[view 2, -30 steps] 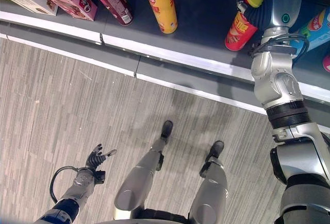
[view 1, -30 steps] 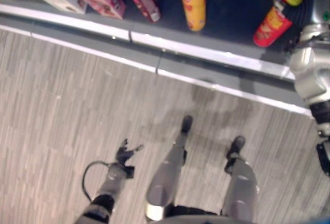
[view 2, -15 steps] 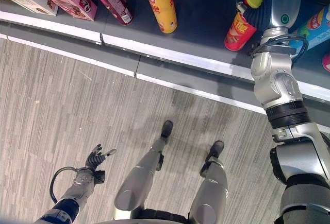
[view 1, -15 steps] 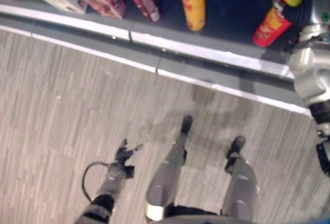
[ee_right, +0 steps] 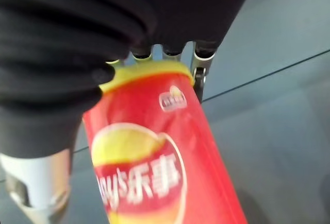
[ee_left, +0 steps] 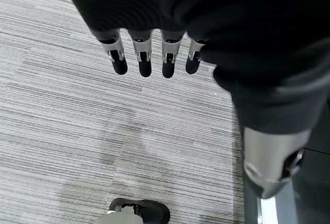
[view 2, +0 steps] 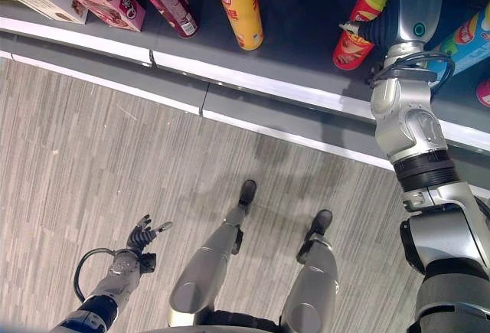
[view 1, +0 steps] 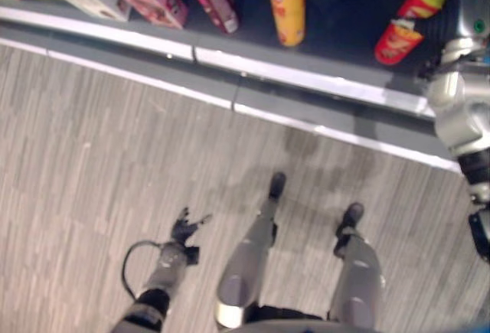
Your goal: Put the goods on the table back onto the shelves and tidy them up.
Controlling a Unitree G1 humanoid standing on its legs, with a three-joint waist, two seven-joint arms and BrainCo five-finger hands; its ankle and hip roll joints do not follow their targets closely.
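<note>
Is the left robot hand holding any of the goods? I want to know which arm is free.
No: the left robot hand hangs over the bare floor with its fingers straight and nothing between them.

Grey striped carpet floor runs up to a dark shelf.

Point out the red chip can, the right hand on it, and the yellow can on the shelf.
red chip can [view 2: 351, 48]: right eye view, on its red body.
right hand [view 2: 414, 0]: right eye view, on the back of the hand.
yellow can [view 2: 239, 8]: right eye view, on its side wall.
</note>
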